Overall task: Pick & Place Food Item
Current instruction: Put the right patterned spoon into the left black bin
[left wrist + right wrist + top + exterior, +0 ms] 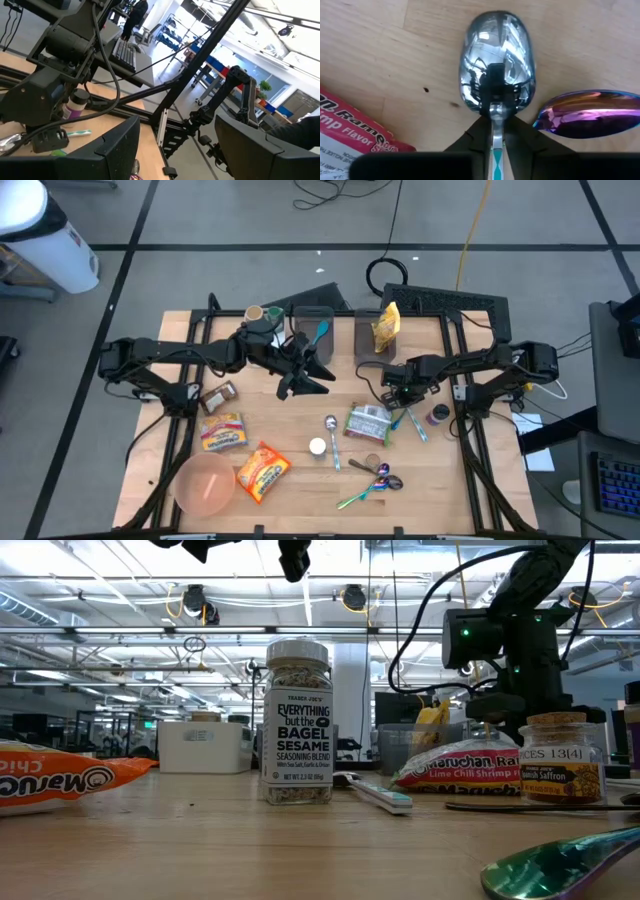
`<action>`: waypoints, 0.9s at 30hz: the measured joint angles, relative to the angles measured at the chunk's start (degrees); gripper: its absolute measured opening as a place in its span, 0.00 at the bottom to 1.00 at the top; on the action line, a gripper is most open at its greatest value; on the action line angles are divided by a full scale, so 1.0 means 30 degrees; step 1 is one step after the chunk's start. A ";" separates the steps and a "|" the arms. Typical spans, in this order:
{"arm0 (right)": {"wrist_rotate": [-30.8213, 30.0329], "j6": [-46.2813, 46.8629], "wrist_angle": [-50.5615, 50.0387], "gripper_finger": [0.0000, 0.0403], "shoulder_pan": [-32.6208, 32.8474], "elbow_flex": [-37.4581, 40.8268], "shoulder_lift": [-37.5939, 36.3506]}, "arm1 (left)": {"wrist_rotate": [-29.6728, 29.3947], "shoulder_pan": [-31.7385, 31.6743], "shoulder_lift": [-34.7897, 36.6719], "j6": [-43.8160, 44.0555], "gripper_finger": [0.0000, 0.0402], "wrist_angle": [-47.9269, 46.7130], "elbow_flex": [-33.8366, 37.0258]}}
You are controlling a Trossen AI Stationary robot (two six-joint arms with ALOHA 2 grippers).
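The lime chili shrimp ramen packet (367, 423) lies flat on the tabletop (300, 500), right of centre, and is not gripped; the right wrist view shows one corner of it (350, 135) beside the tool in hand. The right hand (495, 122) sits low over the tabletop just beside the far edge of that packet (393, 393), fingers pressed together on the teal-patterned handle of a silver spoon (497, 60), whose bowl projects forward over bare wood. An iridescent purple spoon (590, 114) lies close to the silver bowl; contact between the two cannot be confirmed. The left hand (300, 377) is raised above the middle of the tabletop, well apart from the packet, its fingers spread with nothing between them (175, 160). Further out, a bagel seasoning jar (297, 725) stands upright near the front centre, and a saffron jar (560, 760) stands upright toward the right side. An orange ramen packet (262, 470) lies at the front left, just beside a pink bowl (206, 483). A yellow snack bag (386, 328) stands in a dark bin at the far edge.
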State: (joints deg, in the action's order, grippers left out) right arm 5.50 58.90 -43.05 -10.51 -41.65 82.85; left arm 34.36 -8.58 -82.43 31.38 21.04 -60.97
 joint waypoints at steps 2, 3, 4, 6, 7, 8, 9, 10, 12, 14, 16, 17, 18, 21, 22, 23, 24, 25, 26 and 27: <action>0.0028 -0.0064 0.0261 0.06 0.0007 0.0016 0.0000 | 0.0003 0.0000 0.0000 0.0037 0.67 0.0000 0.0000; 0.0055 -0.0085 0.0439 0.04 0.0008 0.0016 0.0000 | 0.0003 0.0000 0.0000 0.0057 0.67 0.0000 0.0000; 0.0070 -0.0184 0.0575 0.03 0.0010 0.0016 -0.0059 | 0.0003 -0.0007 0.0000 0.0058 0.67 0.0000 0.0000; 0.0097 -0.0377 0.0684 0.02 0.0010 -0.0044 -0.0242 | 0.0003 -0.0007 0.0000 0.0058 0.67 0.0000 0.0000; 0.0124 -0.0399 0.0699 0.02 0.0009 -0.0146 -0.0291 | 0.0001 -0.0007 0.0000 0.0058 0.67 0.0000 0.0000; 0.0220 -0.0472 0.0942 0.03 0.0003 -0.0247 -0.0413 | 0.0003 -0.0007 0.0000 0.0047 0.67 0.0000 0.0000; 0.0270 -0.0607 0.1115 0.03 -0.0012 -0.0421 -0.0655 | 0.0000 -0.0007 0.0000 0.0006 0.67 0.0000 0.0000; 0.0270 -0.0815 0.1293 0.03 -0.0005 -0.0595 -0.0962 | 0.0001 -0.0007 0.0000 -0.0073 0.67 0.0000 0.0000; 0.0186 -0.1155 0.1885 0.02 -0.0005 -0.0830 -0.1717 | -0.0015 -0.0007 0.0000 -0.0327 0.67 0.0000 0.0000; -0.0280 -0.1199 0.2722 0.01 0.0003 -0.0952 -0.2541 | -0.0128 -0.0019 0.0000 -0.0538 0.67 0.0000 0.0000; -0.0908 -0.0817 0.3947 0.01 -0.0034 -0.1075 -0.3622 | -0.0114 -0.0141 0.0000 -0.0627 0.67 -0.0015 0.0000; -0.1260 -0.0718 0.4597 0.01 -0.0110 -0.1163 -0.4163 | -0.0121 -0.0228 0.0000 -0.0641 0.67 -0.0008 0.0000; -0.1446 -0.0678 0.5177 0.01 -0.0183 -0.1208 -0.4737 | -0.0121 -0.0361 0.0000 -0.0631 0.67 -0.0011 0.0000; -0.1798 -0.0658 0.6662 0.01 -0.0481 -0.1201 -0.6392 | 0.0142 -0.0850 0.0000 -0.0333 0.67 -0.0020 0.0000; -0.1825 -0.0696 0.7302 0.01 -0.0581 -0.1201 -0.6904 | 0.0361 -0.1033 0.0000 -0.0209 0.67 -0.0016 0.0000; -0.1851 -0.0796 0.7975 0.01 -0.0678 -0.1201 -0.7407 | 0.0598 -0.1222 0.0000 -0.0017 0.67 -0.0015 0.0000; -0.1861 -0.0919 0.8629 0.01 -0.0773 -0.1201 -0.7923 | 0.0814 -0.1410 0.0000 0.0159 0.67 -0.0015 0.0000; -0.1893 -0.1015 0.9312 0.01 -0.0864 -0.1201 -0.8348 | 0.1026 -0.1562 0.0000 0.0242 0.67 -0.0015 0.0000; -0.1924 -0.1196 1.0093 0.01 -0.0896 -0.1201 -0.8708 | 0.1206 -0.1688 0.0000 0.0324 0.67 -0.0022 0.0000; -0.2069 -0.1401 1.0942 0.01 -0.0930 -0.1201 -0.9034 | 0.1336 -0.1801 0.0000 0.0412 0.67 -0.0015 0.0000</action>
State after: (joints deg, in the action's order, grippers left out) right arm -0.71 54.70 -10.22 -13.30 -45.25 55.75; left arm 38.37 -13.98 -82.43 32.61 20.99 -60.97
